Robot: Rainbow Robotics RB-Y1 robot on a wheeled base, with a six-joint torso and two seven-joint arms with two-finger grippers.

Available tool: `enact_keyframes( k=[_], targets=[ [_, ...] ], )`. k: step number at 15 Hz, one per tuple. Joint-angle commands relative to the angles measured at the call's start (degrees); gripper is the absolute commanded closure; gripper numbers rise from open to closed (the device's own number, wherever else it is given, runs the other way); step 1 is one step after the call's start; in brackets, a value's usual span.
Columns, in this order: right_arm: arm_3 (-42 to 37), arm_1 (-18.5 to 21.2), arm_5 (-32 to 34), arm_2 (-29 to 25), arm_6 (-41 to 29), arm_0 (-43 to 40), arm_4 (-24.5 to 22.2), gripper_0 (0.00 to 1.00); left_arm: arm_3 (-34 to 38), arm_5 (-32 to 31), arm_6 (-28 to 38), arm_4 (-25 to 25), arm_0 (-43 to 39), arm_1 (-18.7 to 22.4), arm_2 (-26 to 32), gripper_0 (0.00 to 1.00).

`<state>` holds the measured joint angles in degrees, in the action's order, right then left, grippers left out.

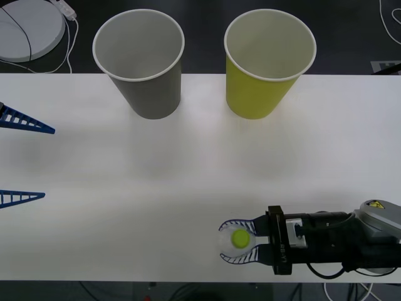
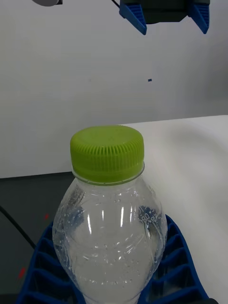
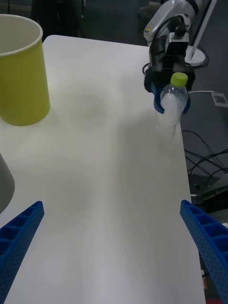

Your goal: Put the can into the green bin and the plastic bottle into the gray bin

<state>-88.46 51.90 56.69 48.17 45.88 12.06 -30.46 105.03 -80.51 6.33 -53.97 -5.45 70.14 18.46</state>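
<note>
The right tool (image 1: 237, 240) sits near the front edge of the white tabletop (image 1: 188, 188), on the robot's right, with its blue ribbed fingers (image 2: 178, 266) closed around the body of the plastic bottle (image 1: 239, 239). The bottle stands upright on the tabletop, its lime-green cap (image 2: 107, 152) rising above the fingers, and from the left wrist view its clear body (image 3: 171, 107) is cradled between the two curved blue fingers just below the shoulder. The gray bin (image 1: 141, 63) and the green bin (image 1: 266, 63) stand upright side by side at the far edge of the tabletop, close together but not touching, the gray one on the robot's left and the green one on its right; both are well apart from the bottle. Nothing can be seen inside either bin from the front view. The left tool (image 1: 25, 160) hovers at the robot's left side of the tabletop with its fingers spread wide and holding nothing. A round white disc (image 1: 28, 28) with cables lies on the dark floor beyond the tabletop's far left corner.
</note>
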Motion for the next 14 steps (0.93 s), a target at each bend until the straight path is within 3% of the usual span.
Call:
enact_keyframes(
  k=[1,4,10,14],
  targets=[
    [-1.5,1.8,0.0,0.0,-0.4,-0.1,1.6,1.00,0.0,0.0,0.0,0.0,0.0,0.0,0.0,0.00],
    [-3.1,3.6,-0.4,0.0,-0.4,-0.2,3.5,1.00,0.0,0.0,0.0,0.0,0.0,0.0,0.0,0.00],
    [-15.1,10.9,-11.5,-0.7,0.0,-3.6,9.4,1.00,0.0,0.0,0.0,0.0,0.0,0.0,0.0,0.00],
    [-18.6,14.0,-13.7,-2.9,-0.2,-4.6,12.8,1.00,0.0,0.0,0.0,0.0,0.0,0.0,0.0,0.00]
  ],
)
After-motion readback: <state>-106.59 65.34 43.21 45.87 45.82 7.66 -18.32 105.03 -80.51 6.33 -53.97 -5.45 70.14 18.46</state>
